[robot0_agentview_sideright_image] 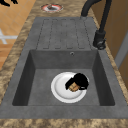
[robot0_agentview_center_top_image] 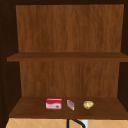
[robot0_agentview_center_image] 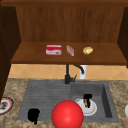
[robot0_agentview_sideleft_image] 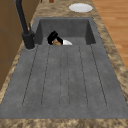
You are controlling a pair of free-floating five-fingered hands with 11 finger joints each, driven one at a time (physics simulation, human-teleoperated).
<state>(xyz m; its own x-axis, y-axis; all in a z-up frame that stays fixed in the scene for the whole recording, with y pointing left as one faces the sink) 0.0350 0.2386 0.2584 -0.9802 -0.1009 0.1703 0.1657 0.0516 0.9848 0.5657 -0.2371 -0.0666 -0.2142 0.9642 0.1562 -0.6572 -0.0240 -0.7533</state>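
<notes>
My right hand (robot0_agentview_center_image: 87,98) is low in the sink basin, just above a white plate (robot0_agentview_center_image: 92,110). Its fingers are curled round a small brown object (robot0_agentview_sideright_image: 73,87), which hangs over the plate (robot0_agentview_sideright_image: 61,90) in the right side view. From the left side, the same hand (robot0_agentview_sideleft_image: 53,37) and brown object (robot0_agentview_sideleft_image: 57,42) sit at the basin's near wall. My left hand (robot0_agentview_center_image: 33,115) hovers at the front left of the draining board, holding nothing; its straight fingers (robot0_agentview_sideright_image: 5,2) show at the top left of the right side view. A large red ball (robot0_agentview_center_image: 67,115) sits front and centre.
A black tap (robot0_agentview_center_image: 67,75) stands behind the grey sink (robot0_agentview_center_image: 45,95). The shelf (robot0_agentview_center_top_image: 65,112) holds a red box (robot0_agentview_center_top_image: 53,104), a small pink box (robot0_agentview_center_top_image: 70,104) and a yellowish lump (robot0_agentview_center_top_image: 88,104). A red-rimmed plate (robot0_agentview_sideright_image: 51,7) and a white plate (robot0_agentview_sideleft_image: 80,7) lie on the counter ends.
</notes>
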